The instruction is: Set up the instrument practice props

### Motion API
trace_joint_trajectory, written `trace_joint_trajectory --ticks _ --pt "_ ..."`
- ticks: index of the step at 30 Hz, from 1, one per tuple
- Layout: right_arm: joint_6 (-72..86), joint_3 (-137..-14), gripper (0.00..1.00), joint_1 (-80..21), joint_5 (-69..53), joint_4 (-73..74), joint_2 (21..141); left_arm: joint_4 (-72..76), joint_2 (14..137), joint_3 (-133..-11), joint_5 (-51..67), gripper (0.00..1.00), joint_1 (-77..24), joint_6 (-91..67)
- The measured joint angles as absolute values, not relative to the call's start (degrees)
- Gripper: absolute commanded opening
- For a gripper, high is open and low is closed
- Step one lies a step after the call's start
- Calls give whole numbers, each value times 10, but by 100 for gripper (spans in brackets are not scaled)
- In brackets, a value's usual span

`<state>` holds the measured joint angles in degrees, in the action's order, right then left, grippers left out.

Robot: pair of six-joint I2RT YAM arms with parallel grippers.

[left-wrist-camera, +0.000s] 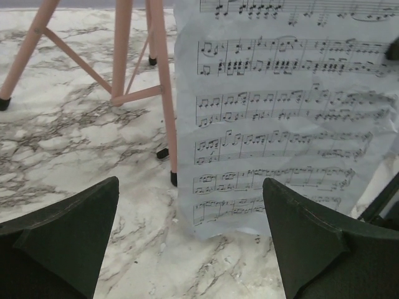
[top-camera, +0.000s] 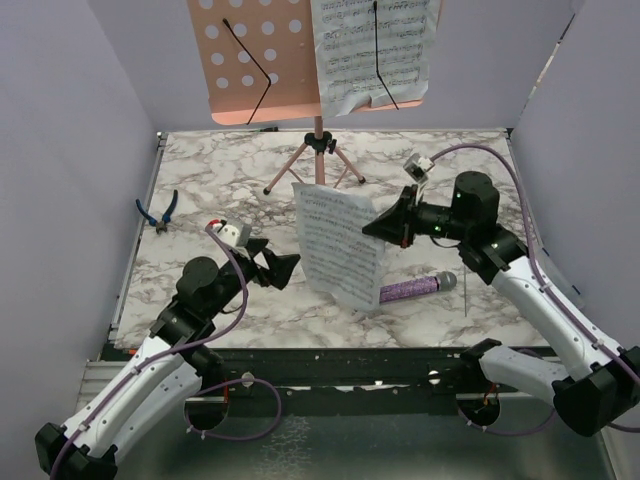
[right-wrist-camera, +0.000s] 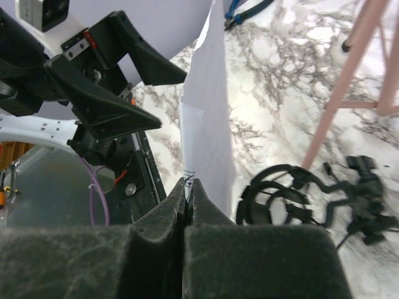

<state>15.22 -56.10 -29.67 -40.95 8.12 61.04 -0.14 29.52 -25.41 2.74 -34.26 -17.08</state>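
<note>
The left arm (top-camera: 140, 385), at seven o'clock, and right arm (top-camera: 545, 305), at four, are shelled white with black joints, purple cables (top-camera: 475, 147) and black wedge fingers (left-wrist-camera: 62, 237).

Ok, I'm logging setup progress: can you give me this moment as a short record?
stand: upright at back, holding a sheet
loose page: upright in the middle, pinched by right gripper
left gripper: open, facing the loose page
mic: lying on table, right of the page
shock-mount: on table by stand legs
pliers: left edge
</note>
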Motion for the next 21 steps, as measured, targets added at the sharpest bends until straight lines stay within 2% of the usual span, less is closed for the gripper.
trace_joint_trajectory --ticks 6,14,21 --pt "164 -561 0 -199 -523 73 609 60 325 -253 92 98 -343 -205" --pt "172 -561 1 -195 -647 55 603 136 387 -253 190 97 -343 -234" --pt "200 -561 1 -195 -709 11 568 177 406 -254 245 88 -342 -249"
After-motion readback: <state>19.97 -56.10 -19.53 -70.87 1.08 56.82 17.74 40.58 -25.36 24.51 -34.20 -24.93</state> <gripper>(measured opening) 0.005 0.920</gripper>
